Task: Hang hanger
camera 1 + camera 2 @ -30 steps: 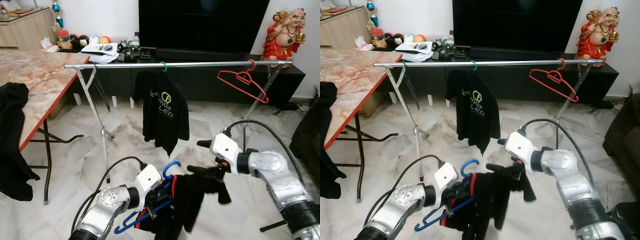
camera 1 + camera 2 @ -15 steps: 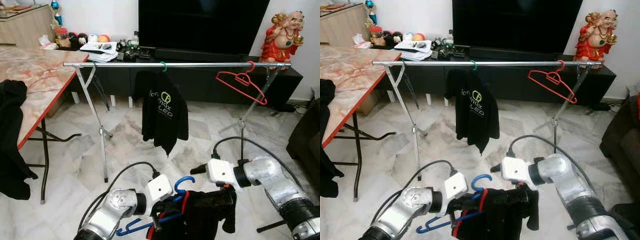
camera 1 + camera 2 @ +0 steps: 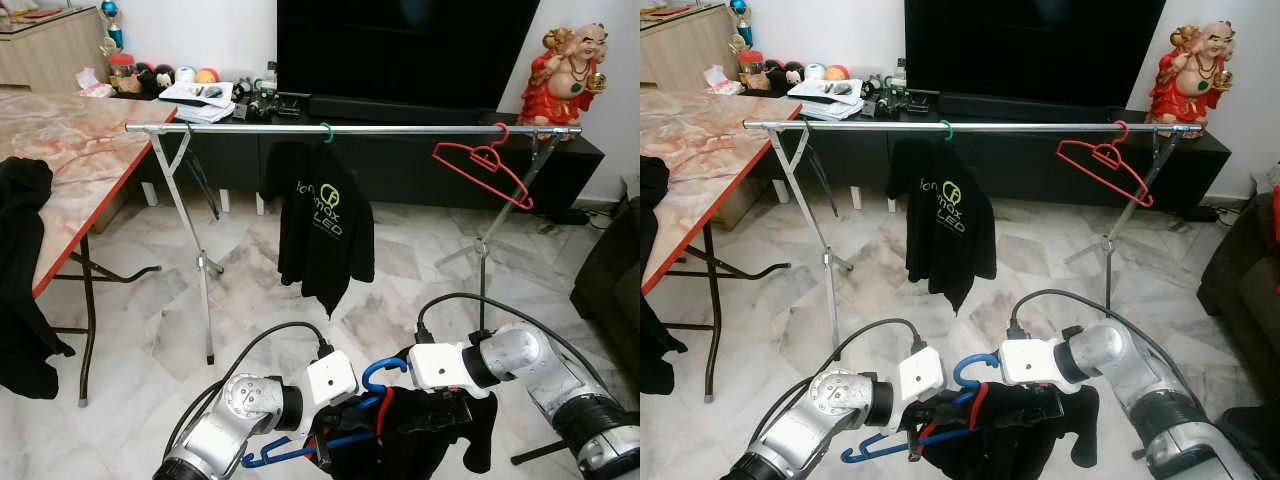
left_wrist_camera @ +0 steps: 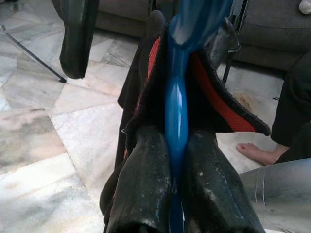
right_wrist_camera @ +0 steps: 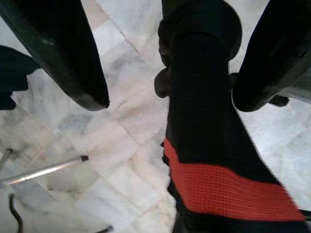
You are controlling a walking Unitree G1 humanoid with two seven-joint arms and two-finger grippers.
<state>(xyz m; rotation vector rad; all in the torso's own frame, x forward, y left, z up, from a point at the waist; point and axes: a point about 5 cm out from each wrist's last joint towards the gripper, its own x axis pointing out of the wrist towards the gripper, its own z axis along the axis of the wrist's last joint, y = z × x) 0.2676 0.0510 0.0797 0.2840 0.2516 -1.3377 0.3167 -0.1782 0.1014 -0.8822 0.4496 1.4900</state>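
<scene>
A blue hanger is held low in front of me, its hook pointing up. My left gripper is shut on its left arm. A black garment with red trim is draped over the hanger and hangs down from it. My right gripper is open just right of the hook, its fingers either side of a fold of the garment. Beyond stands the metal clothes rail, carrying a black printed T-shirt on a green hanger and a bare red hanger near its right end.
A marble-topped table with a black cloth over its edge stands at the left. Behind the rail are a dark TV console and a red statue. A dark sofa is at the right. A person's bare foot rests on the floor.
My right gripper has dropped and moved left, in against the garment by the hook. My left gripper has carried the blue hanger rightward, and the garment now sits bunched over it.
</scene>
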